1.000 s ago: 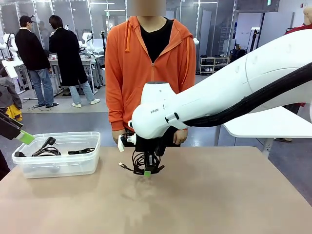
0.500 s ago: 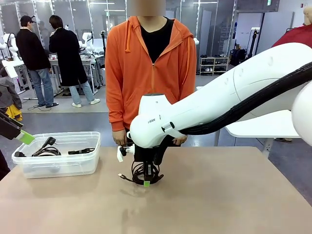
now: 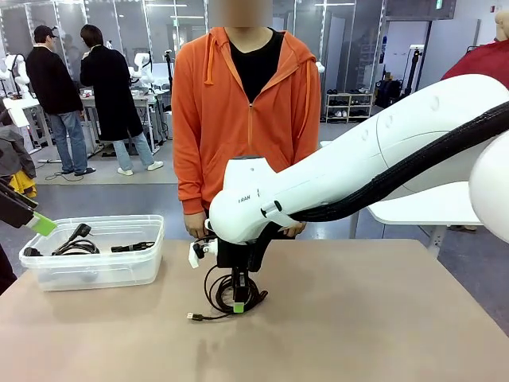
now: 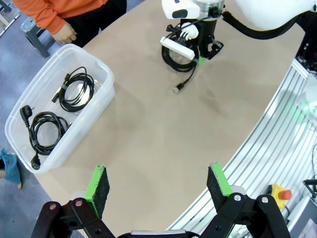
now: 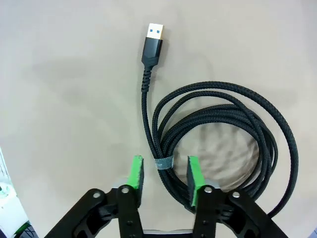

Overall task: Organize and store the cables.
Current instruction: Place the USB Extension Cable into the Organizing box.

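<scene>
Clear plastic forms the storage bin [image 3: 95, 255] at the table's left, already holding two coiled black cables: a thicker power cord [image 4: 45, 131] with a plug and a thinner coil [image 4: 77, 91] beside it. Above the bin's left end in the front view hangs the left gripper [image 4: 157, 184], its green pads spread wide with nothing between them, well apart from the work. Toward the middle of the table [image 3: 382, 334], just in front of the person in the orange hoodie [image 3: 242, 111], the right gripper [image 5: 165, 179] points straight down over a braided USB cable [image 5: 223, 134]. A second ago that coil hung clear of the surface, pinched in the jaws; now it lies flat on the tabletop and the pads stand apart on either side of the banded part of the loop, touching neither side firmly. So the coil looks released rather than stored, and I judge it has yet to reach the bin. The right wrist view shows the band [image 5: 163, 162] and the metal connector [image 5: 155, 30]; the left wrist view shows how far the coil lies from the bin.
</scene>
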Tool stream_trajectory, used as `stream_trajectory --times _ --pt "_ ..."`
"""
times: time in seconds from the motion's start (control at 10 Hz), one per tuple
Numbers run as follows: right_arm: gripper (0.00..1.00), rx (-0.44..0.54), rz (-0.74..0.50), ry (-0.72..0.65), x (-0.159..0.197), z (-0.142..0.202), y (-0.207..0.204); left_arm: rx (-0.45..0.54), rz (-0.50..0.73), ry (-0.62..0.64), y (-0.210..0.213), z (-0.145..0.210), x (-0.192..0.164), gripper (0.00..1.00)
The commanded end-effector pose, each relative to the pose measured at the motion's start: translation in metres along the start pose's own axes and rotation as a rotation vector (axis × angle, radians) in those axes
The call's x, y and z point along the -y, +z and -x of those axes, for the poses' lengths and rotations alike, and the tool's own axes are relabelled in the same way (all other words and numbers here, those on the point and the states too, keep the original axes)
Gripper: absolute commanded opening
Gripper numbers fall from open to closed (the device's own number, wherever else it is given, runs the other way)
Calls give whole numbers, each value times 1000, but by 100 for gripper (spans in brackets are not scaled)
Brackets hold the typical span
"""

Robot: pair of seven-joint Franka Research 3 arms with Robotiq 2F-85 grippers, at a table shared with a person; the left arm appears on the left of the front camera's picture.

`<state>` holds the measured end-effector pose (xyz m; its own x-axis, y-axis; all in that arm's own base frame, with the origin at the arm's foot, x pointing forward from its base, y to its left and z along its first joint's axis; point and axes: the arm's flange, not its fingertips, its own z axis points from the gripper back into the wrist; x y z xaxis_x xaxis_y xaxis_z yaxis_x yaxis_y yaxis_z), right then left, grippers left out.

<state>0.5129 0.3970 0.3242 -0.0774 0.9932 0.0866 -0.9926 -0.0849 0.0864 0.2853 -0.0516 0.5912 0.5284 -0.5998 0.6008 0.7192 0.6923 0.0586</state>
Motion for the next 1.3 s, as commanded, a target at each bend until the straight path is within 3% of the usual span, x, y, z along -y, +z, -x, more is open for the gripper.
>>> stream_trajectory --times 0.0,0.6,1.0,1.2 --pt "100 1 -1 -41 1 -4 4 9 -9 13 -2 0 2 100" --pt "100 47 40 -31 -17 11 31 9 -9 13 -2 0 2 100" --pt "100 135 96 -22 -29 63 83 9 -9 13 -2 0 2 100" --pt "100 168 151 -81 -30 97 102 9 -9 13 -2 0 2 100"
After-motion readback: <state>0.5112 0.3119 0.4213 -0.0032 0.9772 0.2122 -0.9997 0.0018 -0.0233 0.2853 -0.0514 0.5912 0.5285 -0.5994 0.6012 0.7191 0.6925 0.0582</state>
